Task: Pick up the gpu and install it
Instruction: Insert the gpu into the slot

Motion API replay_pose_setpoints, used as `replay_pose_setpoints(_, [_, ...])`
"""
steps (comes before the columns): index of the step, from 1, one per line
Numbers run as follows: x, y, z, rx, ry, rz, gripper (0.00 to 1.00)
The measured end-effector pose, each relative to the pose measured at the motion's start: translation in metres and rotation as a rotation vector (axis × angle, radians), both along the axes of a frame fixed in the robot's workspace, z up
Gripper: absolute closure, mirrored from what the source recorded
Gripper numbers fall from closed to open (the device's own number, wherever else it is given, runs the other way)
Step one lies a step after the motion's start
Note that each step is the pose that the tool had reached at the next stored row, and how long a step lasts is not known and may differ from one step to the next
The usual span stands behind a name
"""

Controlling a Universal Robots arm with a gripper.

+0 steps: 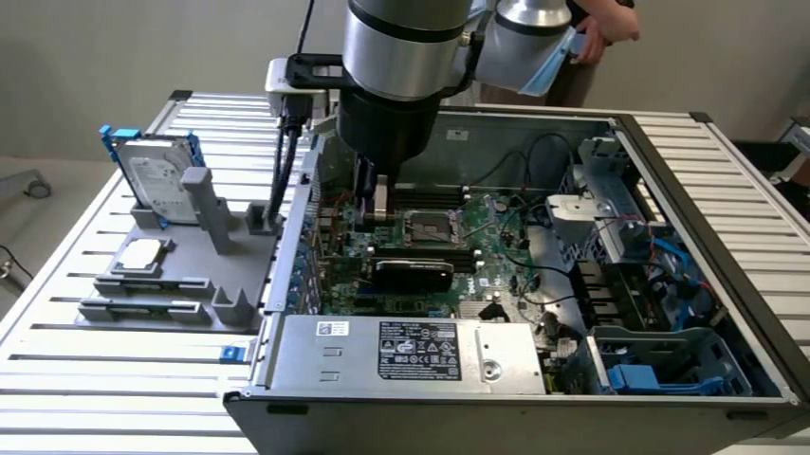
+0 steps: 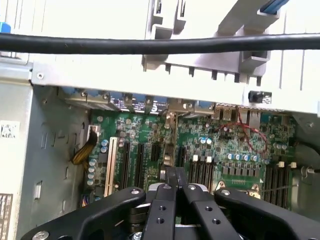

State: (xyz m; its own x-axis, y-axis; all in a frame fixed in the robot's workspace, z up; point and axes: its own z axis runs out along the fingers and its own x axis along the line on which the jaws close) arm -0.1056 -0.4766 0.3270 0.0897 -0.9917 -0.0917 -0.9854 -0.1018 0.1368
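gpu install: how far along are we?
Done: the gpu looks slotted into the motherboard, clear of the gripper. In hand: nothing; the gripper is shut, fingers meeting empty, above the board near the CPU socket. Left: full seating can't be confirmed from here.

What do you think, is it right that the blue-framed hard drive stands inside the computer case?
No. In the exterior view the hard drive stands outside the computer case, on the grey holder at the exterior view's left.
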Motion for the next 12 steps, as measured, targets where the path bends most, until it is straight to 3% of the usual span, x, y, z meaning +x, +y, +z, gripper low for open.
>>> replay_pose_setpoints(12, [-0.031, 0.0, -0.0179, -0.0001, 0.0024, 0.009, 0.89])
